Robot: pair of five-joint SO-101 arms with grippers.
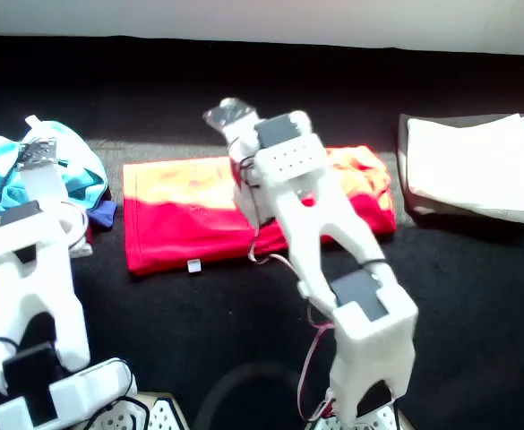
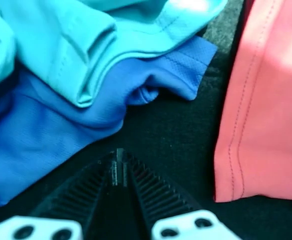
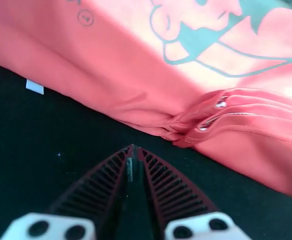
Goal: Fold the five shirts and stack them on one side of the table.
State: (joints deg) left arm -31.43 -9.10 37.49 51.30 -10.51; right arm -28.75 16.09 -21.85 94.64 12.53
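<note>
The high view takes in most of the black table (image 1: 476, 296) and most of the laundry on it. Five shirts can be counted. A red shirt (image 1: 181, 215) lies flat in the middle. A turquoise shirt (image 1: 75, 177) is crumpled at the left edge, with a blue shirt (image 1: 103, 213) poking out beneath it. At the right edge is a folded white shirt (image 1: 472, 166) stacked on a dark folded one (image 1: 407, 193).

The red shirt's long axis runs left to right across the table. A small white tag (image 1: 193, 265) sits at its near hem.

There are two arms. The left gripper (image 1: 36, 139) hangs over bare table between the blue shirt and the red shirt, and the right gripper (image 1: 228, 116) is at the red shirt's near side.

The wrist views add what the high view cannot resolve — how the jaws stand. In the left wrist view the left gripper (image 2: 118, 162) has its toothed jaws pressed together with nothing between them. Its tip is over bare table between the blue shirt and the red shirt's stitched edge.

In the right wrist view the right gripper (image 3: 132, 152) is likewise closed and empty. It sits over black cloth just beside the red shirt's bunched hem — and only this view shows the teal printed figure (image 3: 210, 40) on the shirt.
</note>
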